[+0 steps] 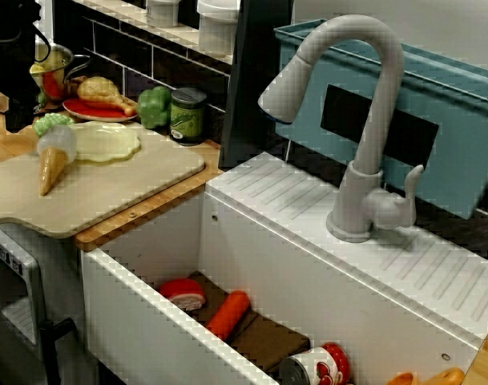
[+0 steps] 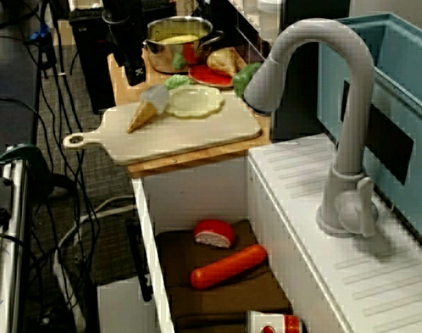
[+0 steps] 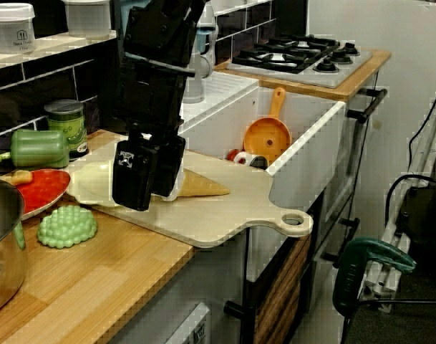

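Note:
My black gripper (image 3: 143, 199) hangs point-down over the wooden counter, just beyond the pale cutting board (image 3: 225, 215). It is closest to a toy ice cream cone (image 3: 202, 186) lying on its side on the board; the gripper body hides the scoop in the view along the counter. In the view across the sink the cone (image 1: 51, 164) lies free, with the gripper (image 1: 18, 112) just behind and left of it. From above the sink, the gripper (image 2: 136, 73) sits just beyond the cone (image 2: 143, 109). The fingers' spacing is not visible.
A pale yellow scalloped plate (image 1: 106, 143) lies on the board beside the cone. Around it are a green bumpy toy (image 3: 67, 226), a red plate (image 1: 87, 110) with a drumstick, a green pepper (image 1: 154, 107), a can (image 1: 187, 114) and a steel pot (image 2: 179, 41). The sink (image 1: 147, 313) holds toy food; a faucet (image 1: 364, 120) stands behind.

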### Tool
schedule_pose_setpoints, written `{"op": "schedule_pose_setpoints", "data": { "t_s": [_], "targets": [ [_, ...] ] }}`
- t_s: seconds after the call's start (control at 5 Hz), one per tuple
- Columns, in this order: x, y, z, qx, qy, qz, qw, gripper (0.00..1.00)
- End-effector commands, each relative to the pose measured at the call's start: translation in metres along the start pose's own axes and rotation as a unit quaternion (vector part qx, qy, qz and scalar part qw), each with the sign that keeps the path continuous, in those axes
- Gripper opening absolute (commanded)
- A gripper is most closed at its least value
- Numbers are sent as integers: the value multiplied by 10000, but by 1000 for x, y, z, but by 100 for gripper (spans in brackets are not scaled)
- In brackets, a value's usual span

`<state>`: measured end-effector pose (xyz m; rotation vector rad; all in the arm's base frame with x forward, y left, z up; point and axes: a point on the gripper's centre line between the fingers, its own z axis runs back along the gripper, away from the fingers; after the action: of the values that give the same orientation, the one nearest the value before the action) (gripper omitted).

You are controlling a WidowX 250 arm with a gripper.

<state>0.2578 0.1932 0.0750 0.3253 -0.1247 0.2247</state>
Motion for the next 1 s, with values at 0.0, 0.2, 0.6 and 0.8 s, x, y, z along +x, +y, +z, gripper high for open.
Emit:
{"op": "schedule_pose_setpoints", "data": {
  "t_s": [0.0, 0.2, 0.6, 0.8],
  "targets": [
    [0, 0, 0, 0, 0, 0, 10000, 100],
    [-1, 3, -8, 32, 65, -2, 10000, 100],
    [0, 6, -15, 88, 111, 25, 9999, 100],
    [-3, 6, -10, 29, 128, -43, 9999, 100]
  ]
}}
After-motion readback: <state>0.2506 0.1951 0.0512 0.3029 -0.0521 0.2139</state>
